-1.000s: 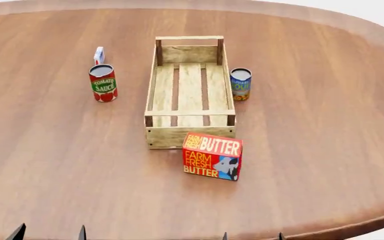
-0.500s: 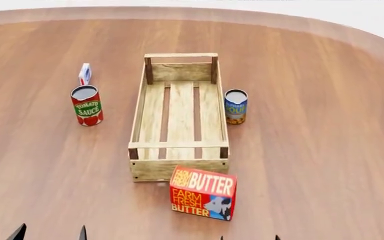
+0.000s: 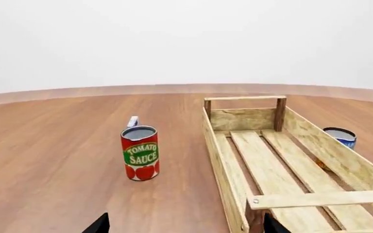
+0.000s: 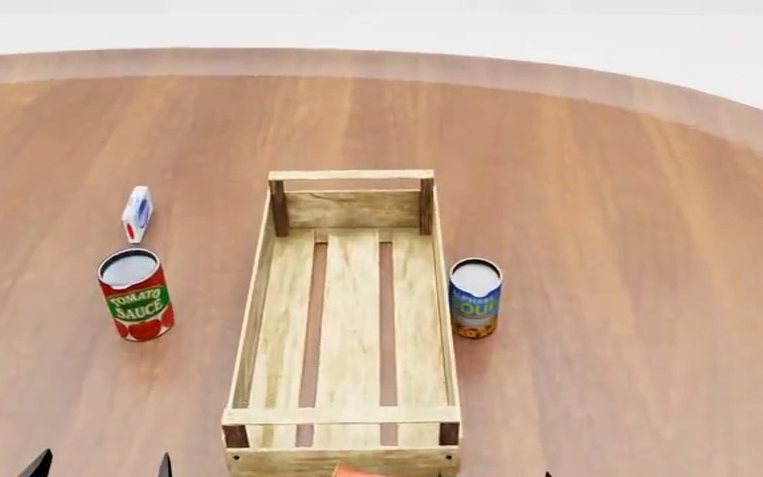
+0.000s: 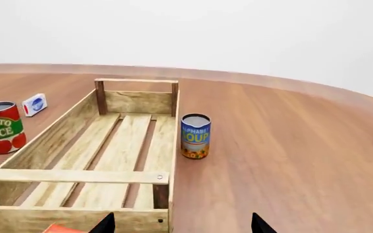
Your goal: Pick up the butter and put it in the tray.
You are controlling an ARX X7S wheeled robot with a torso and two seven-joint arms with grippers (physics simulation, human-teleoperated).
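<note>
Only a thin red-orange sliver of the butter (image 4: 355,471) shows, at the head view's bottom edge, just in front of the tray's near end; the same sliver of butter (image 5: 62,228) shows in the right wrist view. The tray (image 4: 251,328) is a long light-wood slatted crate lying lengthwise away from me, with nothing in it. My left gripper (image 3: 184,225) is open, its dark fingertips (image 4: 40,463) low at the head view's left. My right gripper (image 5: 182,225) is open, short of the tray's near end (image 5: 76,216). Neither holds anything.
A tomato sauce can (image 4: 135,295) stands left of the tray, with a small white carton (image 4: 136,214) behind it. A blue soup can (image 4: 473,297) stands close to the tray's right side. The round wooden table's far edge (image 4: 554,79) curves behind.
The head view has shifted: tray, cans and carton sit lower in the frame and look larger. The butter has not moved, but now shows at the bottom edge instead of mid-frame. Nothing was gripped.
</note>
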